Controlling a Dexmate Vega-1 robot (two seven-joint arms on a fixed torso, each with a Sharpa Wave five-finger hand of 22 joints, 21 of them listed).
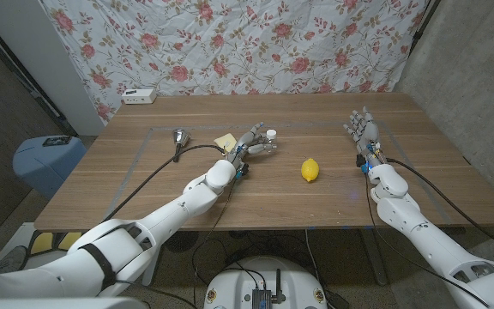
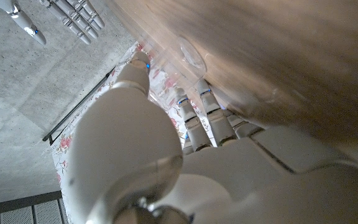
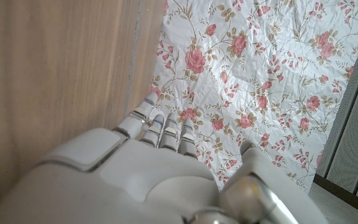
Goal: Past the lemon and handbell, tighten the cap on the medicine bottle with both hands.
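The small medicine bottle (image 1: 271, 135) with a white cap stands near the middle of the table. My left hand (image 1: 251, 143) lies just to its left, fingers stretched out and apart, fingertips close to the bottle; contact is unclear. In the left wrist view the bottle (image 2: 191, 53) is a blurred clear shape beyond the straight fingers (image 2: 191, 121). The yellow lemon (image 1: 310, 170) lies nearer me, right of the left hand. The handbell (image 1: 178, 136) lies to the left. My right hand (image 1: 363, 130) stands at the right, fingers apart and holding nothing; it also shows as the right hand (image 2: 73, 18).
A pale yellow flat piece (image 1: 225, 140) lies beside the left hand. A white box (image 1: 138, 95) sits at the table's far left edge. Black cables (image 1: 153, 176) run over the table (image 1: 316, 206) along both arms. A blue bin (image 1: 48, 163) stands off the left side.
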